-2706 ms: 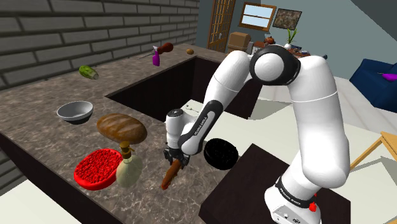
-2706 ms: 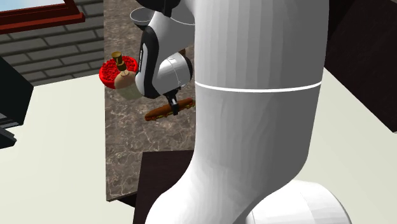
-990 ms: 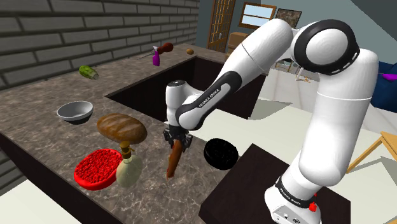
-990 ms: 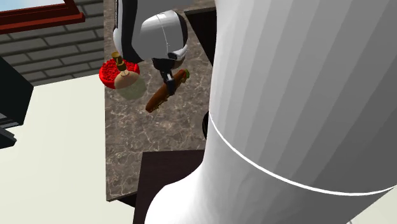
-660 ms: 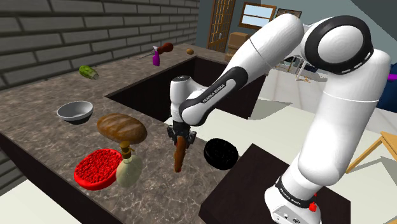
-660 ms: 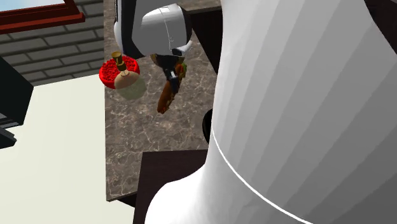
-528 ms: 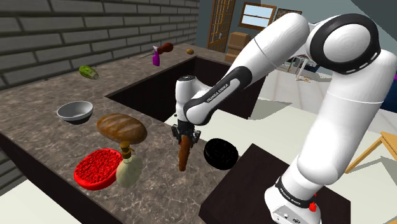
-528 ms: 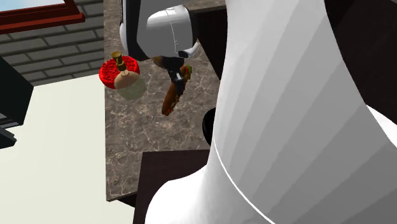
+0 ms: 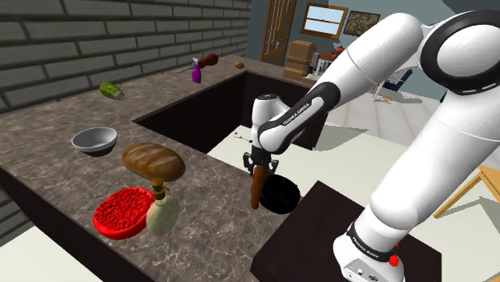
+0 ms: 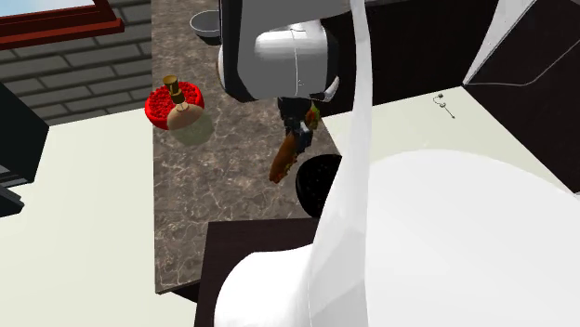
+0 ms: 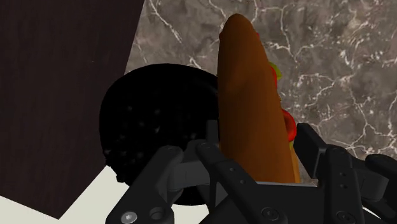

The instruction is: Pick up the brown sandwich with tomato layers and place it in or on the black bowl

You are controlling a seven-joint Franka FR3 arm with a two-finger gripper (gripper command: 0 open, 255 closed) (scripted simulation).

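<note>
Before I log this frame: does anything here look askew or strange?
No: the sandwich hangs roughly level, clasped around its middle by the gripper, next to the black bowl. Nothing looks spilled.

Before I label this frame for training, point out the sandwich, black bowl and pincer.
sandwich (image 11: 249, 102), wrist view, bun's middle.
black bowl (image 9: 287, 195), shoulder view, bare inside.
pincer (image 9: 258, 170), shoulder view, between fingertips.

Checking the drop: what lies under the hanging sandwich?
Mostly marbled countertop, with the black bowl right beside it. The sandwich covers part of the bowl's rim, so any overlap is unclear.
</note>
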